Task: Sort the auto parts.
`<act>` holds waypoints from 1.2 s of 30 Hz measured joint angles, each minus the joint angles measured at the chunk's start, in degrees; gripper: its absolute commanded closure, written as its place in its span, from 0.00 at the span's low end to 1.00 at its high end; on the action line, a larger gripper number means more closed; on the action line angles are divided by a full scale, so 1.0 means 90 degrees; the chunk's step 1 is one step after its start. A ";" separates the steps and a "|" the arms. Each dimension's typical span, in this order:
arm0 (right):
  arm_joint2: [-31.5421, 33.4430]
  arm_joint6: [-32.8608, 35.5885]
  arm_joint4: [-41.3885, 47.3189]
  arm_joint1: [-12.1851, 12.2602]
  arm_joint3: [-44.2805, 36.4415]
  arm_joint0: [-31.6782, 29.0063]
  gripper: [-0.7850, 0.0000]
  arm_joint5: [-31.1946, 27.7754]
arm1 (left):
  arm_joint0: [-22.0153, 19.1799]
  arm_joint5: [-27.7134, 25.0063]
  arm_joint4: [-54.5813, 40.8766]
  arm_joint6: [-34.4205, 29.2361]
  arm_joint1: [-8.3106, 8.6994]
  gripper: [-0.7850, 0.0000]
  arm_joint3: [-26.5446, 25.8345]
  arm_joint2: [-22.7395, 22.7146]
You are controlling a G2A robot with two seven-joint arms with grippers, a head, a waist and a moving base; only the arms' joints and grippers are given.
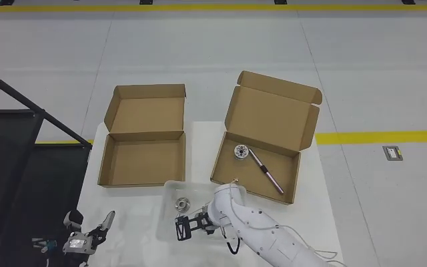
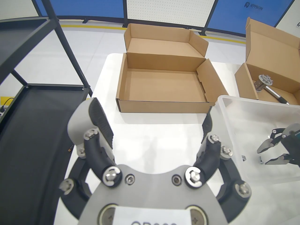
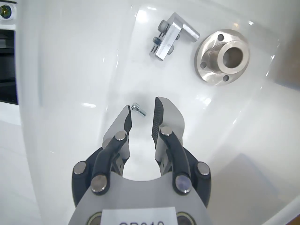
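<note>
Left of the clear bin (image 2: 236, 108), the left pincer (image 2: 151, 111) is hanging released and a box (image 1: 142, 162) is sitting empty. Inside the bin, the right pincer (image 3: 143, 105), released, is straddling a screw (image 3: 138, 110); bracket (image 3: 171, 39) and flange (image 3: 222, 57) are waiting. Right of it, another box (image 1: 233, 170) is holding a hub (image 1: 240, 152) and rod (image 1: 267, 172).

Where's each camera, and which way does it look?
Top view: above the arms, looking down at the table; right arm shows.
Left wrist view: on left wrist, facing the empty box; open left gripper shows.
Right wrist view: on right wrist, looking down into the clear bin; open right gripper shows.
Shared: both wrist views show the clear bin and right gripper.
</note>
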 measured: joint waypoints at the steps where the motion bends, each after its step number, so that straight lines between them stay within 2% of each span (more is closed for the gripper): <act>1: -0.0020 -0.0029 -0.0021 -0.0006 0.0029 0.0014 0.69 -0.0009 | 0.0000 0.0000 0.0000 0.0000 0.0000 0.00 0.0000 0.0000; 23: -0.0182 -0.0460 -0.0270 -0.0091 0.0392 0.0126 0.75 0.0128 | 0.0000 0.0000 0.0000 0.0000 0.0000 0.00 0.0000 0.0000; 27: -0.0168 -0.0473 -0.0226 -0.0107 0.0480 0.0137 0.80 0.0175 | 0.0000 0.0000 0.0000 0.0000 0.0000 0.00 0.0000 0.0000; 29: -0.0165 -0.0482 -0.0216 -0.0113 0.0514 0.0140 0.88 0.0189 | 0.0000 0.0000 0.0000 0.0000 0.0000 0.00 0.0000 0.0000; 30: -0.0157 -0.0491 -0.0205 -0.0116 0.0539 0.0143 0.97 0.0207 | 0.0000 0.0000 0.0000 0.0000 0.0000 0.00 0.0000 0.0000; 31: -0.0147 -0.0499 -0.0195 -0.0117 0.0557 0.0146 1.00 0.0225 | 0.0000 0.0000 0.0000 0.0000 0.0000 0.00 0.0000 0.0000; 36: 0.0038 -0.0658 -0.0159 -0.0061 0.0395 0.0172 1.00 0.0303 | 0.0000 0.0000 0.0000 0.0000 0.0000 0.00 0.0000 0.0000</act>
